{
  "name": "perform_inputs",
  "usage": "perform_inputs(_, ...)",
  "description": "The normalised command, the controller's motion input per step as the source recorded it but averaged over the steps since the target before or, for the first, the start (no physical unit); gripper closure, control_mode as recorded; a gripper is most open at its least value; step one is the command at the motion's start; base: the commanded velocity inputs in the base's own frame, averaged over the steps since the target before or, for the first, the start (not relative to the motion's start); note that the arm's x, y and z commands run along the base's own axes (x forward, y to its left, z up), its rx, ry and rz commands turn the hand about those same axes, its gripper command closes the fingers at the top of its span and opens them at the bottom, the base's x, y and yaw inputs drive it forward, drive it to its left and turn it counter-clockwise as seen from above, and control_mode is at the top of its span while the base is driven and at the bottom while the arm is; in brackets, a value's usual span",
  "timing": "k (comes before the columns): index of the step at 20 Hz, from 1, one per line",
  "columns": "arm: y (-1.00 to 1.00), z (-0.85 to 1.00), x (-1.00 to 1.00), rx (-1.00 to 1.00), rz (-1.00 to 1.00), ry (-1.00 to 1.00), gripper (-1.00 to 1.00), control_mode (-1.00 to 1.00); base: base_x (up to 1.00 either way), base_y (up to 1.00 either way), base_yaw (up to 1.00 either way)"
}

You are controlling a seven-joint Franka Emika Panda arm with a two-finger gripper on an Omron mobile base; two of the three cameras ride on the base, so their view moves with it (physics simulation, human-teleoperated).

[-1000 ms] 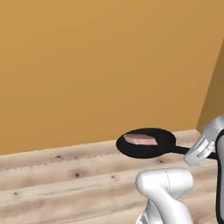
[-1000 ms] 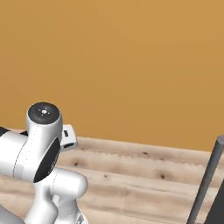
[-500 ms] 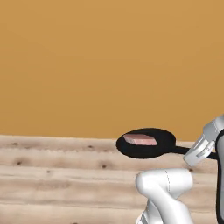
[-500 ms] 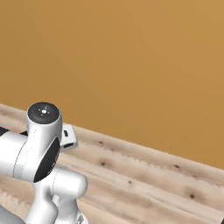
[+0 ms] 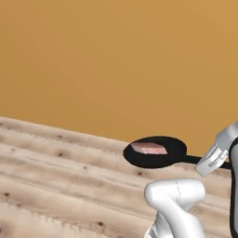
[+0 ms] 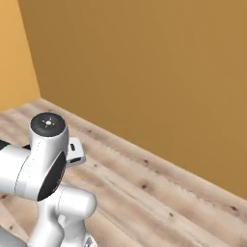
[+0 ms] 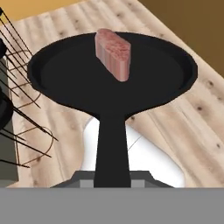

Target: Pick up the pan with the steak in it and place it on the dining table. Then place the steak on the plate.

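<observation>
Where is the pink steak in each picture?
Left base view: the steak lies in the black pan, right of centre, above the wooden floor.
Right base view: I find no steak here.
Hand view: the steak sits near the top, in the pan.
Shared landmark: the wooden floor and orange wall.

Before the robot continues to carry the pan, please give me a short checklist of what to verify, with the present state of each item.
1. Gripper shut on the pan handle: ok.
2. Steak inside the pan, away from the rim: ok.
3. Pan held roughly level above the wooden floor: ok.
4. Dining table in sight as target: not ok.
5. Plate position known: cannot tell.
</observation>
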Motion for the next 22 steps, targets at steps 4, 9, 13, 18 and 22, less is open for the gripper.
perform_inputs(4, 0.00, 0.00, 0.00, 0.00, 0.00, 0.00, 1.00, 1.00, 0.02, 0.00, 0.46)
perform_inputs(9, 0.00, 0.00, 0.00, 0.00, 0.00, 0.00, 1.00, 1.00, 0.02, 0.00, 0.46)
perform_inputs(13, 0.00, 0.00, 0.00, 0.00, 0.00, 0.00, 1.00, 1.00, 0.02, 0.00, 0.46)
perform_inputs(18, 0.00, 0.00, 0.00, 0.00, 0.00, 0.00, 1.00, 1.00, 0.01, 0.00, 0.47)
perform_inputs(22, 0.00, 0.00, 0.00, 0.00, 0.00, 0.00, 1.00, 1.00, 0.00, 0.00, 0.47)
